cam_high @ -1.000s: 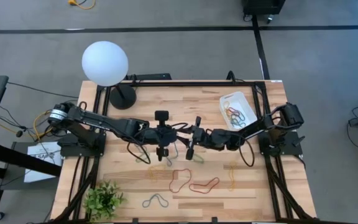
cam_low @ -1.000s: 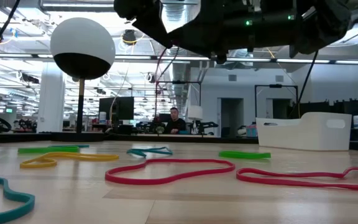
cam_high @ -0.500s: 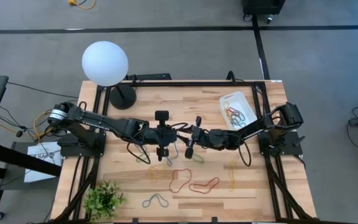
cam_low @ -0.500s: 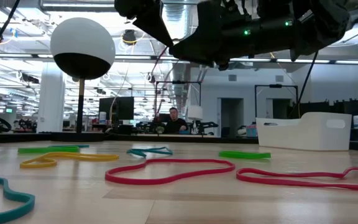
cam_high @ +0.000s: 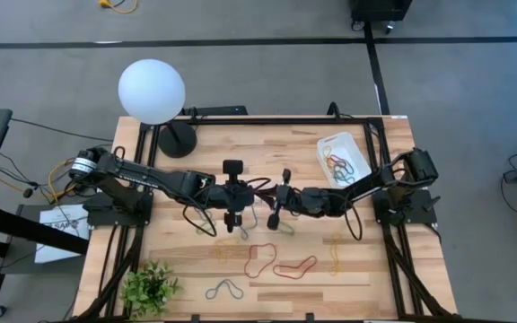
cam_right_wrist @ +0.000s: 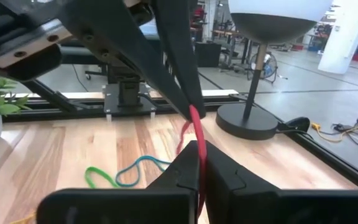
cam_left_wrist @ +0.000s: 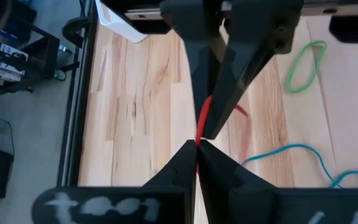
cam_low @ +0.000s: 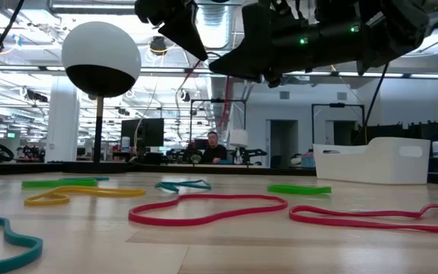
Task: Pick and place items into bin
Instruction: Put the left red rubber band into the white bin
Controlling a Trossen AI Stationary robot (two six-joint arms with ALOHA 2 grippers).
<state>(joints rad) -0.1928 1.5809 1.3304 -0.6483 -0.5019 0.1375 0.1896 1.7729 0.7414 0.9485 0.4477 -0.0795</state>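
Note:
A red rubber band (cam_left_wrist: 203, 119) hangs above the table's middle between my two grippers. My left gripper (cam_left_wrist: 197, 144) comes from the left and my right gripper (cam_right_wrist: 199, 144) from the right. They meet tip to tip (cam_high: 259, 192), both shut on the band. Other loops lie flat on the wood: two red (cam_high: 258, 256), two yellow (cam_high: 335, 251), two green (cam_high: 285, 226), and some blue (cam_high: 225, 289). The white bin (cam_high: 344, 135) stands at the far right with several bands inside. My left gripper pinches one end of the red band (cam_left_wrist: 199, 138) between its fingertips, slanting down from the table's left. The band is lifted clear of the table. My right gripper pinches the band's other end (cam_right_wrist: 196, 138) between its fingertips, coming level from the table's right. A short stretch (cam_right_wrist: 194, 118) runs between the two grippers, and a slack part (cam_right_wrist: 181, 142) droops beside it.
A white globe lamp (cam_high: 152, 91) on a dark base stands at the far left corner. A small green plant (cam_high: 148, 289) sits at the near left. Black cables loop under the arms. In the low view the bin (cam_low: 379, 160) shows at the right behind the bands.
My right gripper has shut on the red band that my left gripper holds up. Its wrist tipped slightly. Neither arm has shifted place, and the bands on the table lie as before.

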